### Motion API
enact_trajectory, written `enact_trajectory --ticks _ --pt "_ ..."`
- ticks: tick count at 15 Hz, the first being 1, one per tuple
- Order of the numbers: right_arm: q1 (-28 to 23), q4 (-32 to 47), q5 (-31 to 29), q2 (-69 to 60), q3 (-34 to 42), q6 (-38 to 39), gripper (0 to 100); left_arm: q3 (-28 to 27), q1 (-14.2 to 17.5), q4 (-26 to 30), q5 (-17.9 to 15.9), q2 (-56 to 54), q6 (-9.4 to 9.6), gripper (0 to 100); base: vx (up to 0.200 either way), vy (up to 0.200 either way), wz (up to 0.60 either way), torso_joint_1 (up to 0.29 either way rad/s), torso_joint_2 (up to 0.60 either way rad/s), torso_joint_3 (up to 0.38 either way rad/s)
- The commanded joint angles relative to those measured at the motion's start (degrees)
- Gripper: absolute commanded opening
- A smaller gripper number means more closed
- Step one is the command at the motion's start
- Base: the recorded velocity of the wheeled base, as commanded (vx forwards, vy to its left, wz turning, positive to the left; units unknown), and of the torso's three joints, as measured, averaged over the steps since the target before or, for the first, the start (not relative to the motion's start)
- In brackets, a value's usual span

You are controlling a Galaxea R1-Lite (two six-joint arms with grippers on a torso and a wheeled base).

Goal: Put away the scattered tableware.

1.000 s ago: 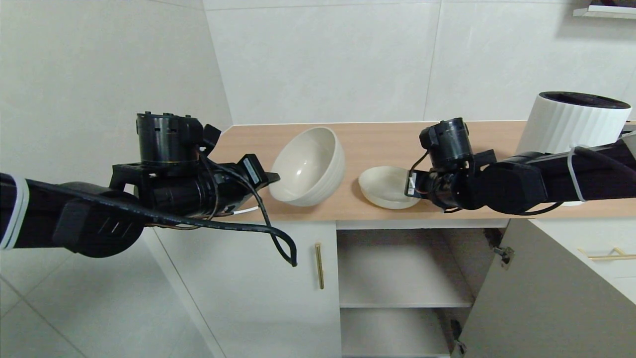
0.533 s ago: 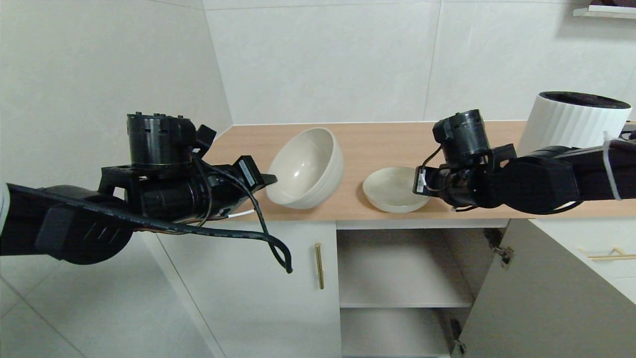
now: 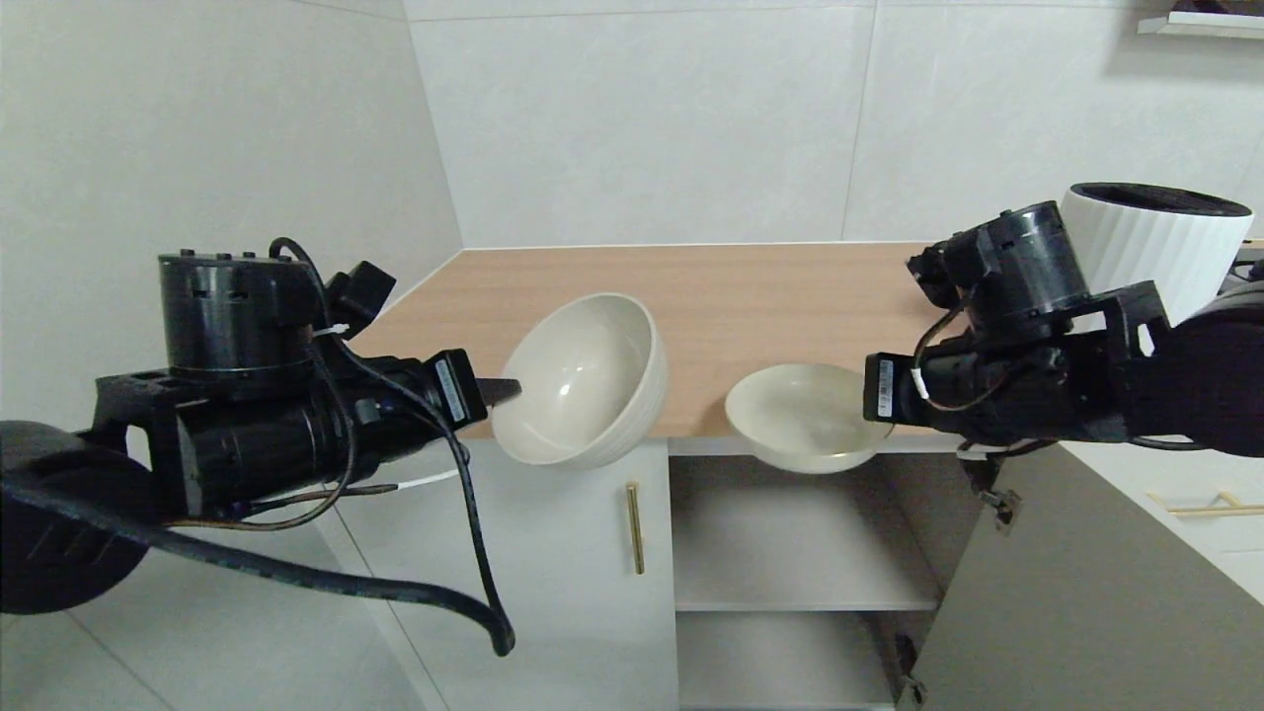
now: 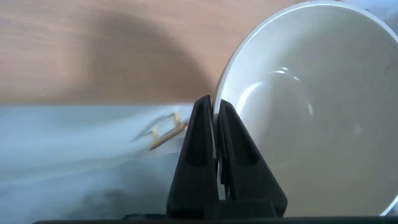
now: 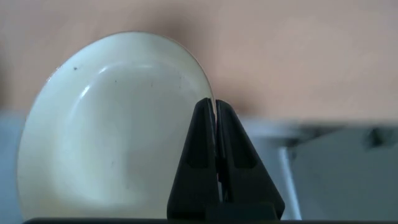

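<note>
Left tool (image 3: 499,387) grips the deep bowl (image 3: 583,380) by its rim; right tool (image 3: 879,395) grips the shallow dish (image 3: 800,415) likewise. Both hang past the bench (image 3: 750,286) front edge. Lower each level onto the cabinet shelf (image 3: 790,553), avoiding rim contact.

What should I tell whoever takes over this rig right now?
Left gripper: fingers shut on the rim of the deep bowl.
Right gripper: fingers shut on the rim of the shallow bowl.
Both bowls are held at the front edge of the counter, the shallow one above the open cabinet.
Done: both bowls picked up.
Left: set each on a cabinet shelf and release.
</note>
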Motion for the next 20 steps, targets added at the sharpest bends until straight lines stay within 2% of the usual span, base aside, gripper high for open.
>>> enact_trajectory --ticks 1,2,3,5,8,14,15,17,18,20 --pt "0.22 0.21 5.43 -6.16 4.04 -1.38 0 1.99 -0.05 0.25 0.05 -2.90 1.63 0 0.000 0.000 0.00 0.000 0.00 0.000" --pt "0.22 0.30 6.49 -6.51 4.31 -1.99 0 2.16 -0.14 0.42 0.05 -2.98 2.43 0 0.000 0.000 0.00 0.000 0.00 0.000" --pt "0.31 0.30 7.28 -7.04 5.10 -2.34 0 2.52 -0.14 1.22 0.05 -3.34 4.01 0 0.000 0.000 0.00 0.000 0.00 0.000" --pt "0.92 0.39 7.28 -7.12 5.71 -2.61 0 2.69 -0.14 1.66 0.05 -3.69 4.80 0 0.000 0.000 0.00 0.000 0.00 0.000" --pt "1.19 0.04 7.36 -6.95 7.91 -6.47 0 3.04 -0.76 1.74 -0.04 -3.25 4.89 0 0.000 0.000 0.00 0.000 0.00 0.000" --pt "2.59 0.04 7.36 -6.42 8.88 -6.83 0 3.22 -0.76 1.74 -0.12 -3.16 4.97 0 0.000 0.000 0.00 0.000 0.00 0.000" --pt "2.77 -0.05 7.36 -6.42 9.05 -6.91 0 4.19 -0.84 1.74 -0.30 -3.42 6.03 0 0.000 0.000 0.00 0.000 0.00 0.000" --pt "2.86 -0.05 7.36 -5.98 9.05 -6.91 0 5.68 -0.84 1.74 -0.30 -3.42 10.69 0 0.000 0.000 0.00 -0.013 0.03 0.023" --pt "2.86 -0.05 7.36 -5.89 9.05 -6.91 0 5.94 -0.93 1.74 -0.30 -3.34 11.48 0 0.000 0.000 0.00 -0.100 0.24 0.154" --pt "2.86 -0.05 7.36 -5.72 9.05 -6.91 0 5.94 -1.02 1.66 -0.30 -3.25 11.48 0 0.000 0.000 0.00 -0.154 0.38 0.227"
